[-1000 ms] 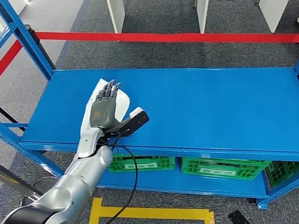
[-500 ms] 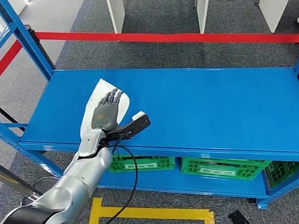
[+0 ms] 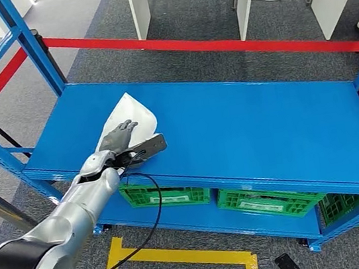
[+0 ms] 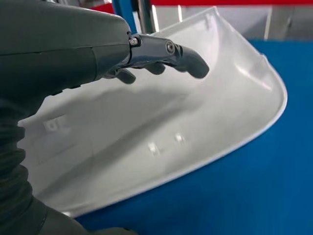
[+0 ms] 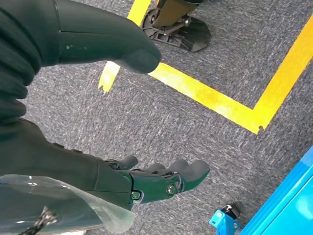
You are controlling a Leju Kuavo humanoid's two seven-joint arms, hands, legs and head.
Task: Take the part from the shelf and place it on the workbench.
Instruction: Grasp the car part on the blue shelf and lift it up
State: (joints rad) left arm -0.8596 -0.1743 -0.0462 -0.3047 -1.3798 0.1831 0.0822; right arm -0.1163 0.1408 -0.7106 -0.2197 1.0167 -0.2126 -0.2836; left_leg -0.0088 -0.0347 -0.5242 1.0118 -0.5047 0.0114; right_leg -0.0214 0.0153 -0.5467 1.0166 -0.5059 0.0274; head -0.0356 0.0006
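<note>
The left hand (image 3: 121,135) is now lowered from its raised pose of a second ago onto the white, curved, glossy plastic part (image 3: 136,111), which is laid at the near left of the blue metal shelf (image 3: 267,122); its fingers (image 4: 184,53) are seen extended over the shell, parted, with no grasp closed yet; a grip is judged imminent; the right hand (image 5: 155,181) is hung empty, fingers loosely spread, above the grey carpet (image 5: 207,127).
</note>
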